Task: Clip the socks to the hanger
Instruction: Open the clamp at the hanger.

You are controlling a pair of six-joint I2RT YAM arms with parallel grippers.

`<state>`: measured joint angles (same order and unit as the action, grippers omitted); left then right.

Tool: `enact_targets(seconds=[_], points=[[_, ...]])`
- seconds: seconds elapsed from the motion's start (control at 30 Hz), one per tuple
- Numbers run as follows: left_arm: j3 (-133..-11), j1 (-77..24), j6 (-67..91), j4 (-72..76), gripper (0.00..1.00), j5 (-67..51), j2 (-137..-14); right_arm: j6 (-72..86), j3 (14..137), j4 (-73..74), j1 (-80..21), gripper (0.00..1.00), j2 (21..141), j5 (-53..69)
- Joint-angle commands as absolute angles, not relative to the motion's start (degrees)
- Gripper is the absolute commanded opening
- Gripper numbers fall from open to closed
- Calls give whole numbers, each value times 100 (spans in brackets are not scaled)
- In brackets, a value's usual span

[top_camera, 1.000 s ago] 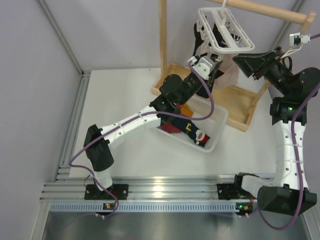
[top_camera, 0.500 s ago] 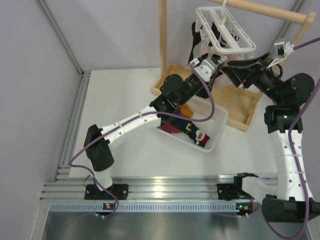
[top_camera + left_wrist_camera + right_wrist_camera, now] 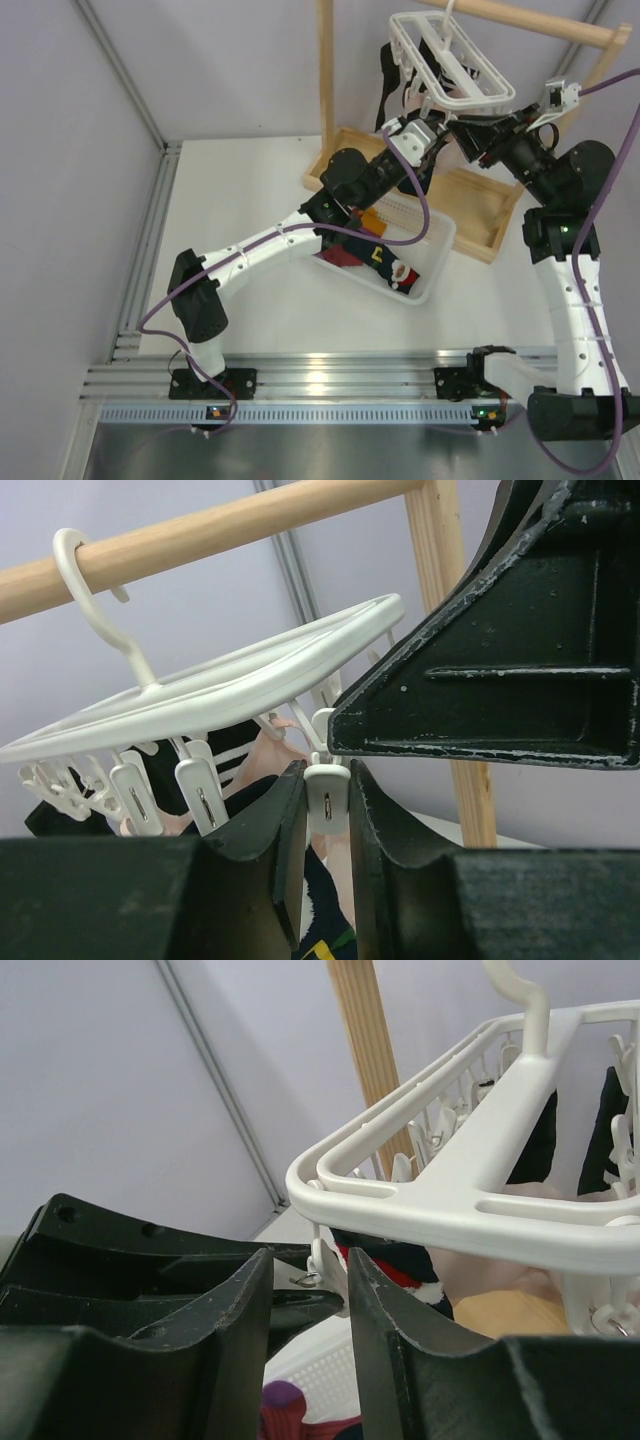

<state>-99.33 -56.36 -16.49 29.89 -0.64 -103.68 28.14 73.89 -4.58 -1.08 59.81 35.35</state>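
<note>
While pinching one small white peg of the white plastic lattice hanger in the left gripper, holds the right gripper narrowly spread around a corner peg. Shows dark navy and maroon fabric socks in the white slotted plastic basket.
</note>
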Motion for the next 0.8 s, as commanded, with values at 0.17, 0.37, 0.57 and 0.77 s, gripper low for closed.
enact_targets(seconds=[0.17, 0.37, 0.57, 0.77], points=[[-10160, -5643, -1661, 3015, 19, -307, -10230, 2760, 7541, -686, -404, 24, 6082, 3270], [-10178, -5643, -1652, 2953, 26, -325, -10213, 2742, 7637, -545, -448, 2, 6126, 3155], [-10064, -5643, -1679, 2927, 43, -194, -10187, 3110, 7708, -554, -457, 0, 6126, 3164], [-9879, -5643, -1731, 2988, 46, -53, -10090, 3340, 7822, -562, -448, 0, 6135, 3155]])
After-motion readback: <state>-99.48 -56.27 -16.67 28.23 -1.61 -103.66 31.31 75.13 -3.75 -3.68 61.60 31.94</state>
